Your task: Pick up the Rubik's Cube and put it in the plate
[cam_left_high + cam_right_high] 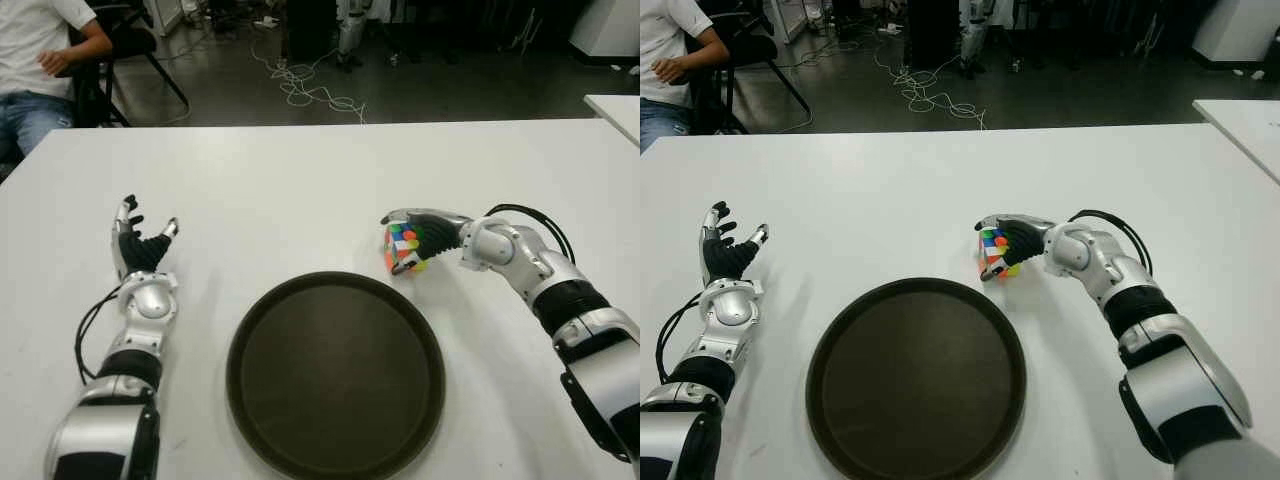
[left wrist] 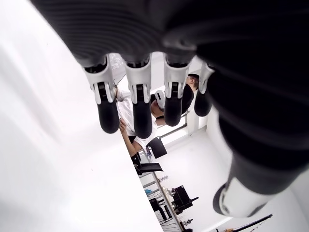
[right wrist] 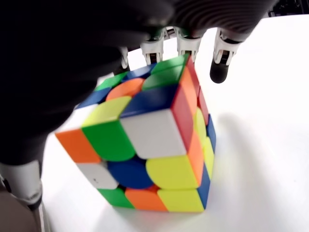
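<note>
The Rubik's Cube sits tilted just past the far right rim of the round dark plate, which holds nothing. My right hand reaches in from the right and is shut on the cube. In the right wrist view the fingers curl over the cube's top and the thumb presses its near side, while its lower corner is close to the white table. My left hand is idle to the left of the plate, its fingers spread and empty.
The white table stretches wide beyond the plate. A person sits on a chair past the far left corner. Cables lie on the floor behind. Another white table's corner shows at the far right.
</note>
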You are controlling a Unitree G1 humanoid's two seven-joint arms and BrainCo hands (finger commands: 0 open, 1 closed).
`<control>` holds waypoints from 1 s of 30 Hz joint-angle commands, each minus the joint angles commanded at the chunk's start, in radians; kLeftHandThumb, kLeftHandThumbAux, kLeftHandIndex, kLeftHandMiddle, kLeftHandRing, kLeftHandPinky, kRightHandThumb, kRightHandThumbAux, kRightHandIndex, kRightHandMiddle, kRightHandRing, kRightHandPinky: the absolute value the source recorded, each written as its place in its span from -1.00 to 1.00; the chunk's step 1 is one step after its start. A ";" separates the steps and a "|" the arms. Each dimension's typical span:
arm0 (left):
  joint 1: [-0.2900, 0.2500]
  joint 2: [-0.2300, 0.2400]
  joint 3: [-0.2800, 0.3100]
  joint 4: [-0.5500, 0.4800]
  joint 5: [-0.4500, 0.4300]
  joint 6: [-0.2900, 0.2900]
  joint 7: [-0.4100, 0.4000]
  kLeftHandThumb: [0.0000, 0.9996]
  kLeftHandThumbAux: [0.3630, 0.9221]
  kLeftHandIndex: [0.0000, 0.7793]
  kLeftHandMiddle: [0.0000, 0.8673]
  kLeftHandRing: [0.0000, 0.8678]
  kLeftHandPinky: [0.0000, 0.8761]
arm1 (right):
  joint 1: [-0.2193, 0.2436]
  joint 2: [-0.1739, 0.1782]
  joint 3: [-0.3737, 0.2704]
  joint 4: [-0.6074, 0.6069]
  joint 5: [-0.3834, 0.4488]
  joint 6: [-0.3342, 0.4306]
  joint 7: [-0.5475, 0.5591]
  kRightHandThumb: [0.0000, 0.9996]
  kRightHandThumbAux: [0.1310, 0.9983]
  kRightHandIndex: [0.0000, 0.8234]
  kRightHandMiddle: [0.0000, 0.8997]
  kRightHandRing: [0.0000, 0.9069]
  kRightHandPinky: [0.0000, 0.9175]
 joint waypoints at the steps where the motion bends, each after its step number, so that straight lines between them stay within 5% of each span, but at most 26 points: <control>1: 0.000 0.000 0.000 0.000 -0.001 0.000 -0.001 -0.10 0.36 -0.73 -0.65 -0.62 -0.52 | 0.001 0.000 -0.001 0.003 0.001 -0.001 -0.002 -1.00 0.00 -1.00 -0.99 -1.00 -1.00; 30: 0.000 -0.001 0.000 -0.003 0.008 0.005 0.014 -0.16 0.38 -0.75 -0.68 -0.69 -0.69 | 0.001 -0.002 -0.002 0.001 0.009 0.012 0.010 -1.00 -0.02 -1.00 -1.00 -1.00 -1.00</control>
